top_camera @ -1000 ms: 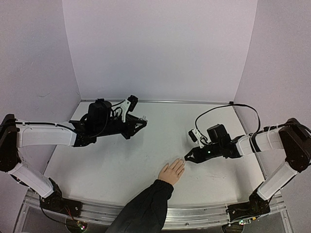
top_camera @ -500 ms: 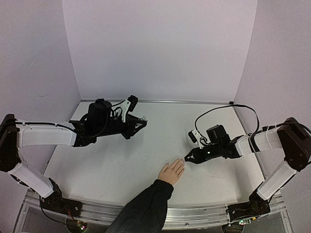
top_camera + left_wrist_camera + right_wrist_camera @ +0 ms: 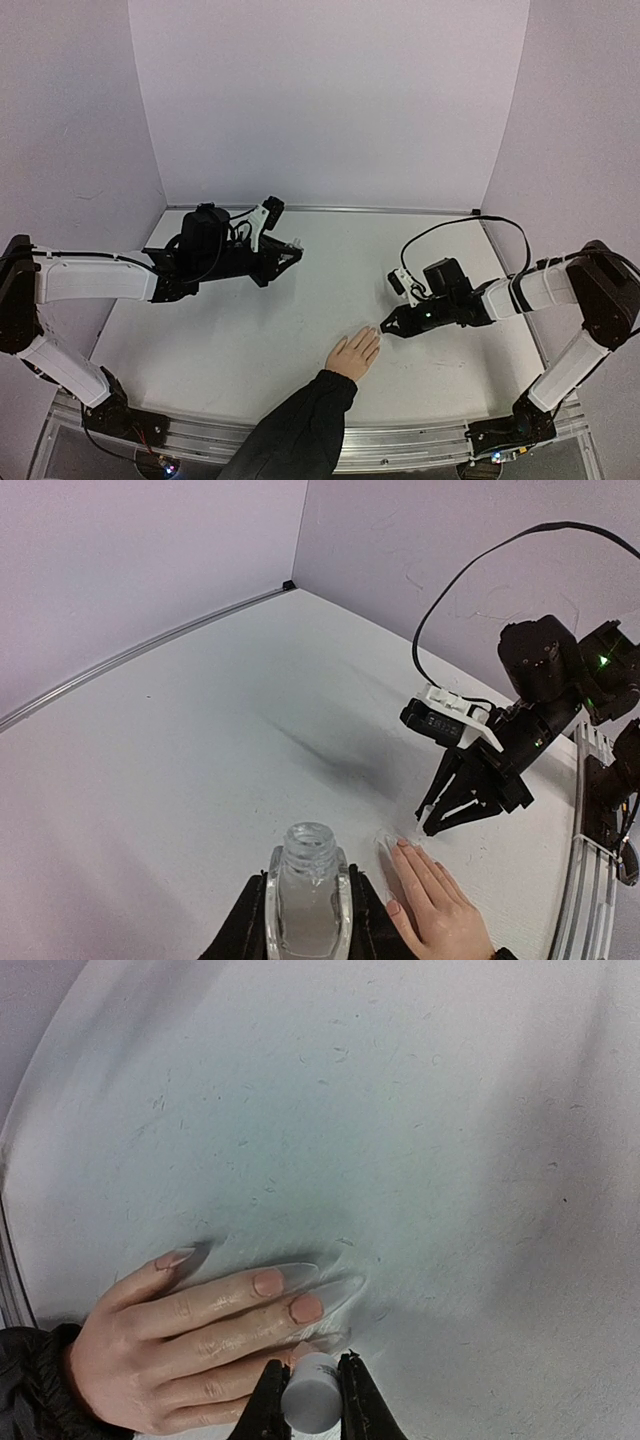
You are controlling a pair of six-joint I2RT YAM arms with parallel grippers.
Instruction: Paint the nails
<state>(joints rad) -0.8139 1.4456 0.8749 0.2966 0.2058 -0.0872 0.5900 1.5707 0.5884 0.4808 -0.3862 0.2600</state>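
Right wrist | right gripper (image 3: 310, 1385) pinches white cap (image 3: 309, 1407) (hiding one fingertip) beside nails (image 3: 268, 1282) | left gripper (image 3: 308, 925) clamps open bottle (image 3: 308, 875)

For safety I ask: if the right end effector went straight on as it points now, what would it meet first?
Probably the person's hand: its nails lie just ahead of the right end effector. Depth is unclear.

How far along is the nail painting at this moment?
Done: the bottle is uncapped and gripped in the shut left gripper, away from the hand. In hand: the right gripper is shut on the white cap, poised at the fingertips of the hand lying flat on the table. Left: no coat on the nails can be confirmed, so possibly all of them, then recapping.
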